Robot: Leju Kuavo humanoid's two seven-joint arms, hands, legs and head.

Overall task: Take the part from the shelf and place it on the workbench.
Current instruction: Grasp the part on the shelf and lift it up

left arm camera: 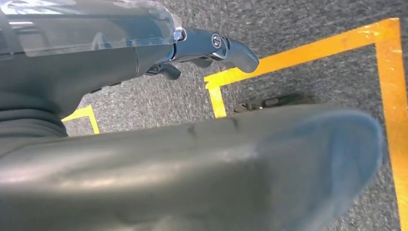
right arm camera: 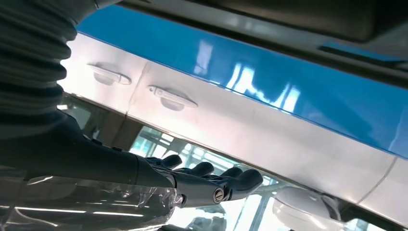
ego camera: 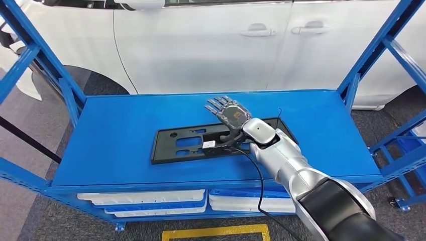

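My right hand (ego camera: 230, 116) hovers over the black part (ego camera: 191, 143), fingers spread, holding nothing, on the blue shelf (ego camera: 125, 130); a white car (ego camera: 201, 45) stands behind the shelf.

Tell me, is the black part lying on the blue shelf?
Yes, the flat black part lies on the blue shelf, with the right hand over it.

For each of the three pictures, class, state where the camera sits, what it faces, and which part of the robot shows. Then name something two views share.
Head view: high on the body, looking down at the blue shelf, black part, right hand.
Left wrist view: behind the hanging left hand, facing grey floor and yellow tape.
Right wrist view: behind the right hand, facing the white car.
Shared: head and right wrist views both show the car's door handles.
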